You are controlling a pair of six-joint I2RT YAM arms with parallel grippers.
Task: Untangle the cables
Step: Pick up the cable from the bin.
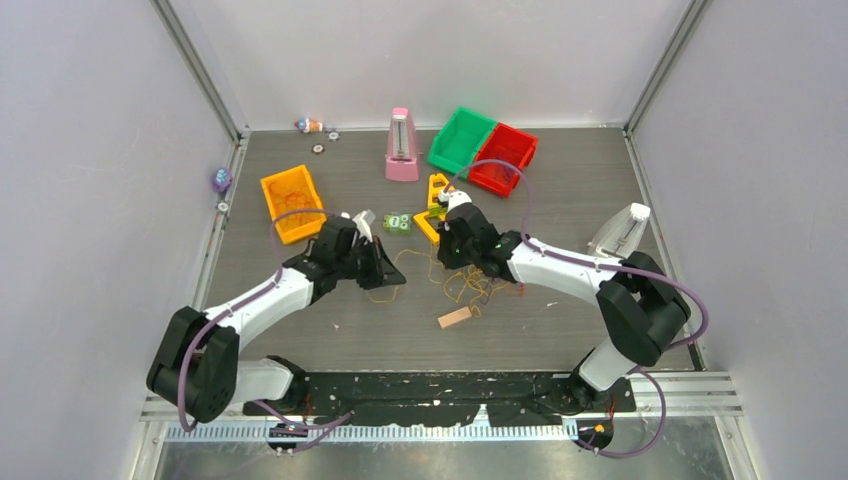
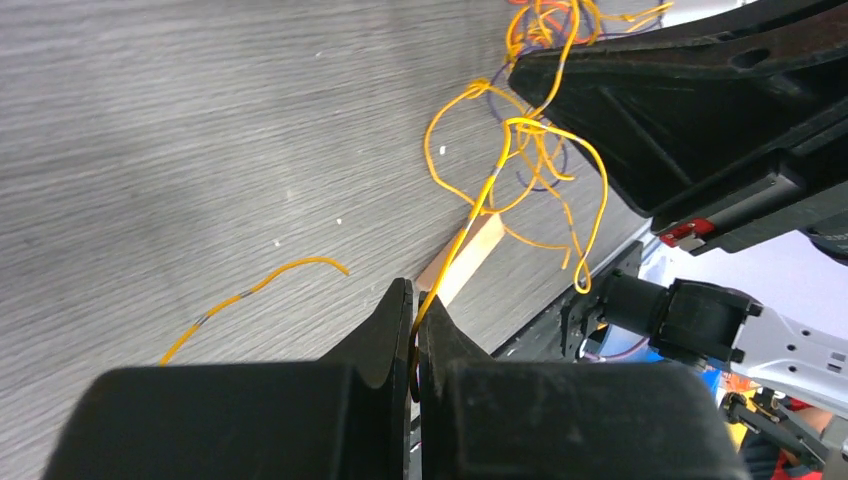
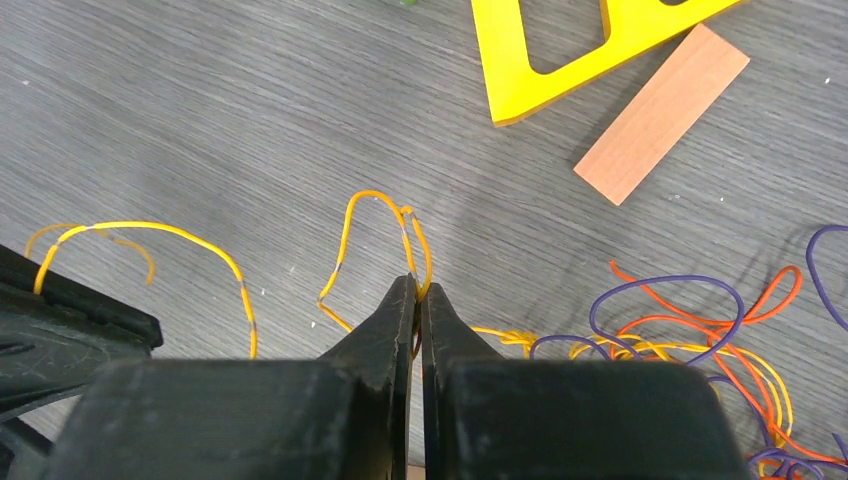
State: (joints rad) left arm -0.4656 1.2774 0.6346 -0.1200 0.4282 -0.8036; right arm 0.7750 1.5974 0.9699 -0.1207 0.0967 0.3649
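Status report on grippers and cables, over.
Left gripper and right gripper shut, each on a yellow strand of the cables. Tangle not yet apart, lying near the right gripper. Wooden block close beside it.

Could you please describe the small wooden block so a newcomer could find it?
On the grey table, find the cables tangled near its middle. Just toward the near edge from them lies the wooden block: a flat, pale-brown bar, rigid unlike the thin wires.

Bright even light, soft shadows, near edges blurred

White-and-black arms (image 1: 268, 300) — lilac hoses (image 1: 570, 259)
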